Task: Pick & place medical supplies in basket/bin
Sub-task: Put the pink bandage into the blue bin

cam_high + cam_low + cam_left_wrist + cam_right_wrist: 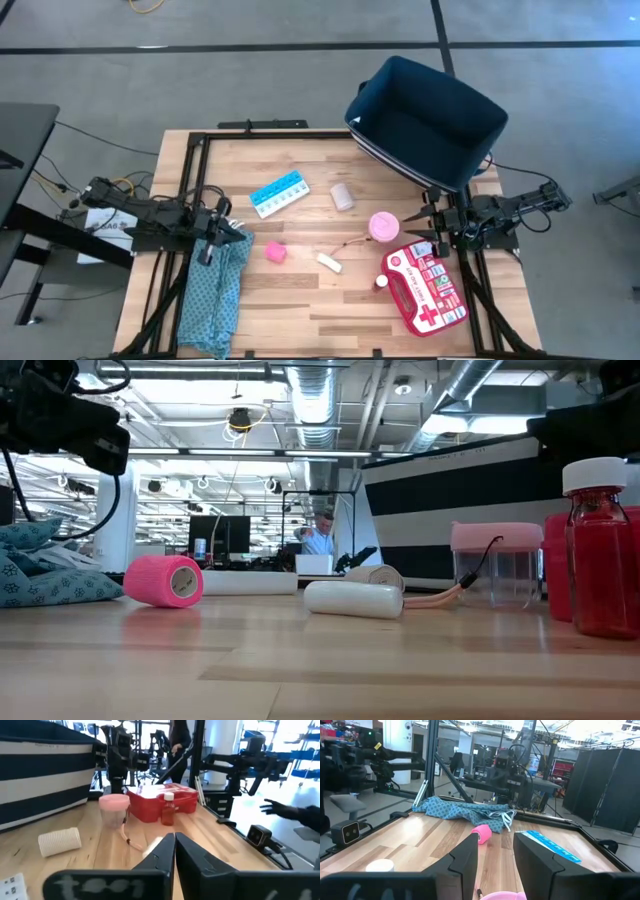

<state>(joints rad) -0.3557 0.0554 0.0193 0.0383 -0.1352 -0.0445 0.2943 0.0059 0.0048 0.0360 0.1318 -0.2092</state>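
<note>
High view: the pale plank bench (300,300) sits on grey concrete floor (200,80), with the navy bin (428,122) tilted at its 1 o'clock corner. Near centre lie the blue pill organizer (279,194), beige bandage roll (343,196), pink-lidded clear jar, pink tape roll (384,227) and white stick (329,262); the first aid pouch (426,290) is at 4 o'clock. The left gripper (232,222), at 9 o'clock over the teal cloth (215,290), has its fingers pressed together. The right gripper (414,228), at 3 o'clock, holds its fingers spread apart. An industrial room with ceiling ducts (320,400) lies behind.
</note>
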